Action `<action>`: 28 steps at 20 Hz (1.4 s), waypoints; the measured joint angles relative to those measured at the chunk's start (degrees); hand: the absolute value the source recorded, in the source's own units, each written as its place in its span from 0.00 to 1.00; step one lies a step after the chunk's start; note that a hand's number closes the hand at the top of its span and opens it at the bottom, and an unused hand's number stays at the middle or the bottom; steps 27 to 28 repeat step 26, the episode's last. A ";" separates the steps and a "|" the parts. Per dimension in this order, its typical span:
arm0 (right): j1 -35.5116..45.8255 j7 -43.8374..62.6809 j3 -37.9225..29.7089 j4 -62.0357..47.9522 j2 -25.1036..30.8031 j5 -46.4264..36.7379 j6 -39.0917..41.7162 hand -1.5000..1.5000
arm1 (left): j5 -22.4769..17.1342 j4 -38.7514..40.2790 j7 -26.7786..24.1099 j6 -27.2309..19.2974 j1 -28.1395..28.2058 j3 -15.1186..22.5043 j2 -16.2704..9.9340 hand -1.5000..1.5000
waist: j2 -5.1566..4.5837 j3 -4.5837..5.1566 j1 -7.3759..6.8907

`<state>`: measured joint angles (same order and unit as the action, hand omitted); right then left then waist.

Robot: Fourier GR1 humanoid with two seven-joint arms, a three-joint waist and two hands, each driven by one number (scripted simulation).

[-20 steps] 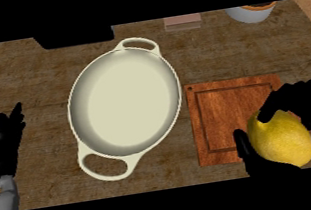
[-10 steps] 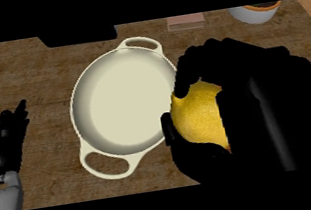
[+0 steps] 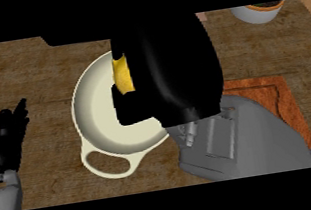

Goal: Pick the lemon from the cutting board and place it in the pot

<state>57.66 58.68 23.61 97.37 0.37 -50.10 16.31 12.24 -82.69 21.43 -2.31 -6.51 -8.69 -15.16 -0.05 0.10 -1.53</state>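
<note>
My right hand (image 3: 172, 74) curled round lemon (image 3: 122, 75), frame centre over cream pot (image 3: 97, 115); left hand (image 3: 7, 139) resting lower left, fingers straight.

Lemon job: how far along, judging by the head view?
Done: the lemon is off the cutting board, enclosed by the right hand, whose fingers curl round it. In hand: that hand holds it above the cream pot. Left: release it into the pot, which shows nothing inside where visible. The left hand rests open at the view's left.
</note>
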 measured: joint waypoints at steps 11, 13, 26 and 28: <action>1.62 -0.94 4.76 -21.00 -0.16 13.79 -18.23 0.00 | 0.34 -0.37 1.07 0.27 -1.18 0.28 0.21 0.50 | -0.24 -0.04 -0.56; 1.43 -2.44 5.68 -23.30 -0.20 16.08 -23.37 0.00 | 0.52 0.30 0.93 0.20 -1.83 0.25 0.20 0.50 | -0.34 -0.05 -0.67; -4.50 -11.56 0.25 -21.50 0.02 18.10 -51.66 0.00 | 0.05 0.09 0.14 0.17 0.10 -1.09 0.00 0.50 | 0.04 -0.11 0.86; -4.50 -11.56 0.25 -21.50 0.02 18.10 -51.66 0.00 | 0.05 0.09 0.14 0.17 0.10 -1.09 0.00 0.50 | 0.04 -0.11 0.86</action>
